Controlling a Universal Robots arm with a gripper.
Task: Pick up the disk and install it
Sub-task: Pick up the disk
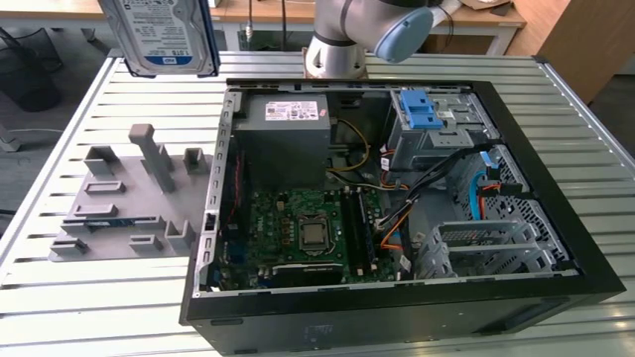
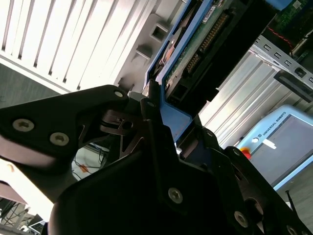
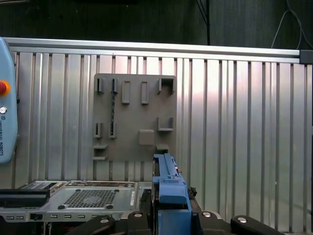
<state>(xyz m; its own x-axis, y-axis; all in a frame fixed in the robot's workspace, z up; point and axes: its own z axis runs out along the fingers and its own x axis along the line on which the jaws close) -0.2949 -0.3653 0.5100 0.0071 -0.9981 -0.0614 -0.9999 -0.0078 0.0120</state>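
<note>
The disk (image 1: 166, 36) is up in the air, high on the exterior view's left, its white-and-blue label facing the camera. It hangs clear of the slatted tabletop (image 1: 89, 312) and outside the open computer case (image 1: 397, 312). In the second wrist view the pincer (image 2: 152, 100) is pinching the disk by its blue rail (image 2: 171, 115), with black fingers (image 2: 98, 105) pressed against that edge. The first wrist view shows the same rail (image 3: 168, 183) edge-on, rising out of the pincer (image 3: 168, 215). Below on the tabletop sits the grey fixture plate (image 1: 119, 201), beside the case. Inside the case are the power-supply box (image 1: 288, 141) and the grey drive cage (image 1: 442, 137) with its blue latch (image 1: 421, 111), well apart from the disk. The arm (image 1: 347, 30) stands behind the case.
</note>
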